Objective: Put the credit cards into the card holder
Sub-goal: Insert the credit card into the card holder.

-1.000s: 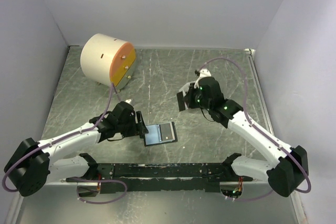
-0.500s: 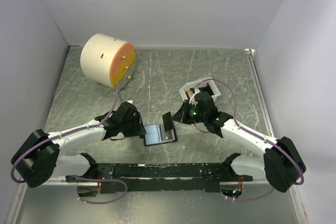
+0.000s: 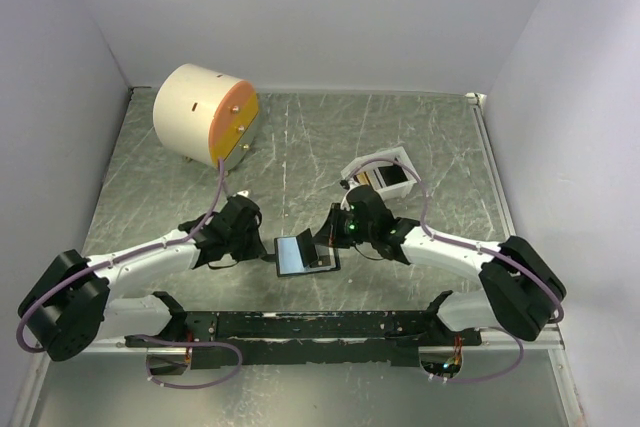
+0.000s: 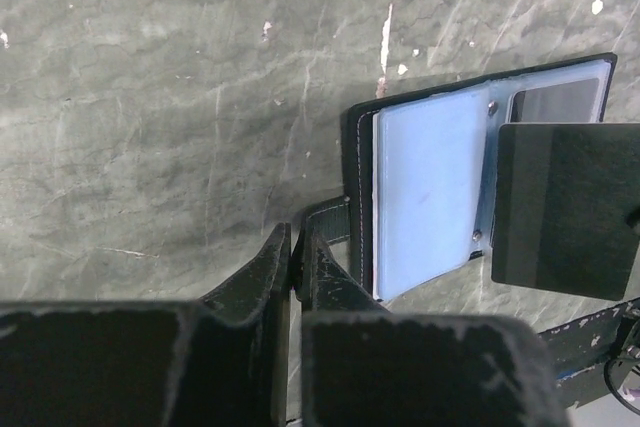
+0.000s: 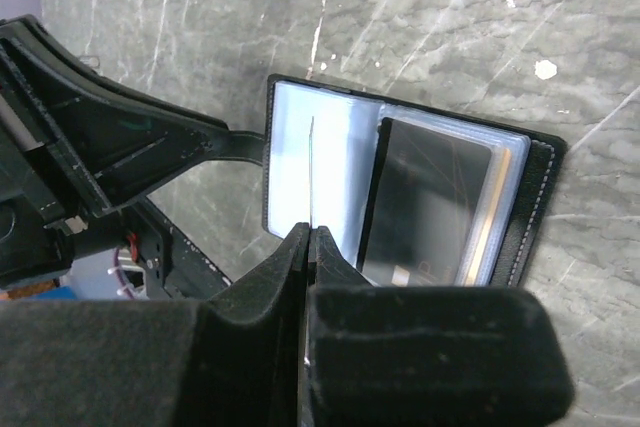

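Close by, pinches the black strap of the open card holder tight in the left gripper. Squeezes a dark credit card on edge in the right gripper, just above the holder's clear pockets. Farther back, a white tray.

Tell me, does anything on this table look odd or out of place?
Nothing is spilled or broken. The one puzzler is the big cream drum lying on its side at the back left, away from the work. The card holder lies open and slightly askew, its tab pinched by the left gripper.
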Action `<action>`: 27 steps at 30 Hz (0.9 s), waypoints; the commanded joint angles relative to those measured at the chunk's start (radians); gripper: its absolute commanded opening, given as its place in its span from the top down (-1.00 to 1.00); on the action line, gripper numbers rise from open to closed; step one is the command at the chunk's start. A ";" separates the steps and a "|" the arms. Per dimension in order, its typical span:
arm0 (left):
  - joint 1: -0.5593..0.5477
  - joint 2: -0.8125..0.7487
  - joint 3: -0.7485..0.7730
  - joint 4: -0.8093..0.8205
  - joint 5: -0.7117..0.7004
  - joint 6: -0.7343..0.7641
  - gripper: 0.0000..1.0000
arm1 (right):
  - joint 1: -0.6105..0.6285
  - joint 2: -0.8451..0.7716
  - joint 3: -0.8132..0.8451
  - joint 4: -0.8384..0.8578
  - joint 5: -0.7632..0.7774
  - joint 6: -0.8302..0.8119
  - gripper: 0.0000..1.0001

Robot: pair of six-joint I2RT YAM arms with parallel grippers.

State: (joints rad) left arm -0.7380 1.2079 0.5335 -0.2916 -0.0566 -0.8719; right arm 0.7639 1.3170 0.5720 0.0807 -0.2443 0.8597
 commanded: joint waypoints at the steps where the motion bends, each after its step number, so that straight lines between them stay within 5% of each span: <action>1: -0.004 -0.019 -0.014 -0.031 -0.042 -0.002 0.86 | 0.010 0.009 0.016 0.004 0.064 -0.030 1.00; 27: -0.003 -0.003 -0.041 -0.044 -0.066 -0.012 0.80 | 0.008 0.132 -0.050 0.148 -0.010 -0.028 1.00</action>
State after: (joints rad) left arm -0.7380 1.2129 0.4999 -0.3187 -0.0982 -0.8810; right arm 0.7689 1.4342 0.5369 0.1837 -0.2424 0.8291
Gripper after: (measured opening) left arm 0.120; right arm 0.006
